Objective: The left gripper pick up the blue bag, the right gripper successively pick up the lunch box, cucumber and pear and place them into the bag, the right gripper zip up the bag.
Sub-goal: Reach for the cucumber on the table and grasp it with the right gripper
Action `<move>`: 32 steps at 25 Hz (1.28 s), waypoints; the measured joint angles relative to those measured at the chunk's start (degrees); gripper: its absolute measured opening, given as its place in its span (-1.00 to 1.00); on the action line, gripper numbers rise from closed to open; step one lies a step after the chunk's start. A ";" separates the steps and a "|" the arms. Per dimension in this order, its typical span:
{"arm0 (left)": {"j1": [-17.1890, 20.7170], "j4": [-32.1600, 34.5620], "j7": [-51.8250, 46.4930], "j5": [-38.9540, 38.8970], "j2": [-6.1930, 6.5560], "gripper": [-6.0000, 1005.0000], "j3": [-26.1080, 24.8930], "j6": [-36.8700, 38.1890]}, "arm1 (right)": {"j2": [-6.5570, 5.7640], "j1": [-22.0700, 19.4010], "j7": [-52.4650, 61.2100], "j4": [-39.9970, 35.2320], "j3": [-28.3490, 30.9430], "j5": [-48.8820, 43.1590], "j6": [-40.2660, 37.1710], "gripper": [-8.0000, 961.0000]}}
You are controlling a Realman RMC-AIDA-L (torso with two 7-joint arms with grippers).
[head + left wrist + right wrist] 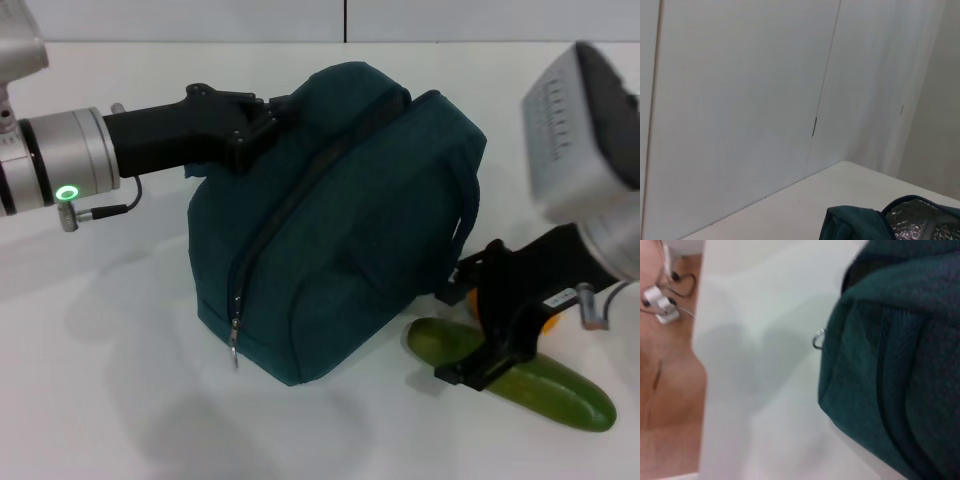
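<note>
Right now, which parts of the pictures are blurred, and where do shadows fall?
Head view: the right arm's wrist housing is smeared; soft shadows lie on the table left of the blue bag. Right wrist view: soft throughout, grey shadows beside the zipper's ring pull.

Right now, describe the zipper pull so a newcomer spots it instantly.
Start at the big dark teal fabric bag mid-table. Follow its long zipper down the front face to the low end. There hangs a small silver metal ring pull, the only shiny part on the bag's outside.
</note>
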 joint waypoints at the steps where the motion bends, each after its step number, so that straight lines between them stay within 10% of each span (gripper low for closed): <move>1: 0.00 0.00 0.00 0.00 0.00 -0.90 0.00 -0.01 | 0.01 0.10 0.39 0.02 -0.51 -0.42 0.43 0.81; 32: -0.16 -0.58 0.00 -0.48 -0.17 -0.90 -0.01 -0.07 | 0.23 3.02 8.92 6.24 -15.28 -8.94 12.82 0.80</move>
